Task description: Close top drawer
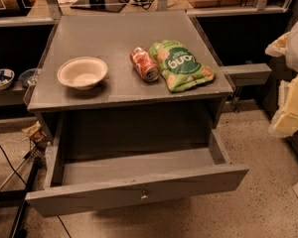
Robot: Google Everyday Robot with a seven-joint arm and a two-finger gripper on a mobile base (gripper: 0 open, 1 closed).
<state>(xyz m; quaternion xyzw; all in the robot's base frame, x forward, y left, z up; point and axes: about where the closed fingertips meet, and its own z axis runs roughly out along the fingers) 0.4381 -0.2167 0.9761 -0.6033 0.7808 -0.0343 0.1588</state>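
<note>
The top drawer (139, 185) is a wide, shallow grey wooden drawer. It stands pulled far out of the grey cabinet (129, 90) towards me, and its inside looks empty. Its long flat front panel has one small metal knob (144, 195) at the centre. My gripper (290, 100) shows as pale white and yellowish parts at the right edge of the view. It is higher than the cabinet top, well to the right of the drawer and above it, and not touching it.
On the cabinet top are a white bowl (82, 72), a red soda can (144, 63) lying on its side and a green snack bag (181, 66). A slimmer grey drawer front (246, 74) juts out at the right. Bowls (1, 78) sit on a low shelf at the left, with cables (10, 167) on the speckled floor below.
</note>
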